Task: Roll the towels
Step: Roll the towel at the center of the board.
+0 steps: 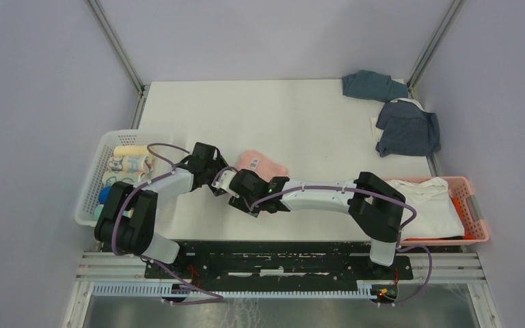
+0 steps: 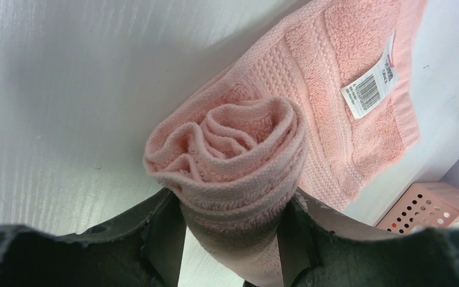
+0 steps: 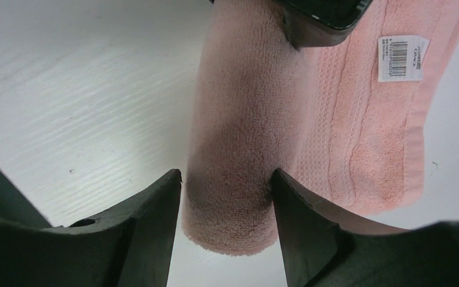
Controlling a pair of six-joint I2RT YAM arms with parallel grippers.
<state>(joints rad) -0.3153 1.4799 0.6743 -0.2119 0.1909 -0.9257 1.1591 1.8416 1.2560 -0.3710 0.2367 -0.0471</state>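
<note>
Item: pink towel [image 2: 311, 107], partly rolled. Roll sits between my left gripper [image 2: 230, 239] fingers, gripped at one end; my right gripper [image 3: 227, 227] straddles the other end. Flat tail beyond both. More towels [image 1: 407, 126] far off, unrolled.

White table [image 1: 301, 116], pale lavender walls [image 1: 41, 102]

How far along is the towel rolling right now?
Done: rolled towels lie in the white basket. In hand: the pink towel is partly rolled, the left gripper's fingers pressed on the roll, the right's still open around it, its tagged end flat. Left: two dark blue towels at the far right and a white towel in the pink basket.
</note>
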